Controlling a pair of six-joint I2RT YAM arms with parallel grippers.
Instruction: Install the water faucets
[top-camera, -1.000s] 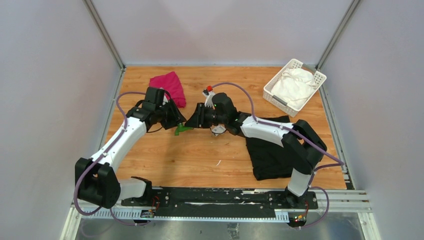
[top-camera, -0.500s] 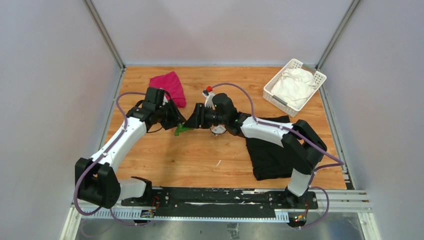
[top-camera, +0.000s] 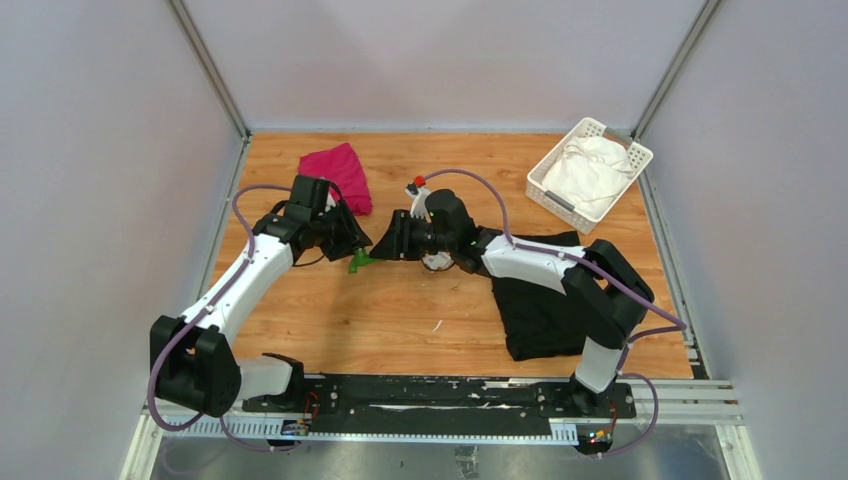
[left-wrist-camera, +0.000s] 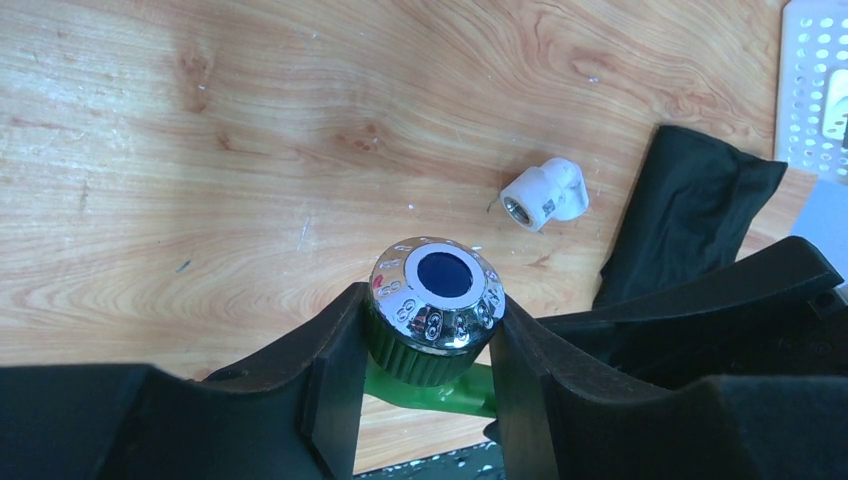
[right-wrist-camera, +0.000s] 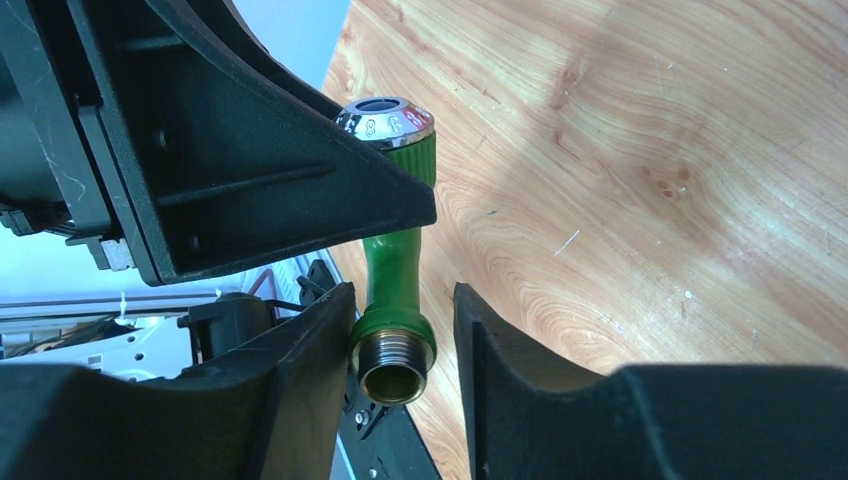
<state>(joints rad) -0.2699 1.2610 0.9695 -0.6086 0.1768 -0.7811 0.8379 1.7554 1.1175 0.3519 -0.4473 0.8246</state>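
The green tap (left-wrist-camera: 435, 300) is sitting low at mid-frame, the left claw (left-wrist-camera: 425, 345) pinching its knob. The right claw (right-wrist-camera: 405, 305) is standing partly open around its threaded end. The white fitting (left-wrist-camera: 543, 197) is lying on the table (left-wrist-camera: 200, 150), right of centre.

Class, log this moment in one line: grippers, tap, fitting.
left gripper: shut on green tap | right gripper: open around threaded end | white fitting: on table

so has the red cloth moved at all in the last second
No: the red cloth lies in the same spot as before, near the far left corner of the table.
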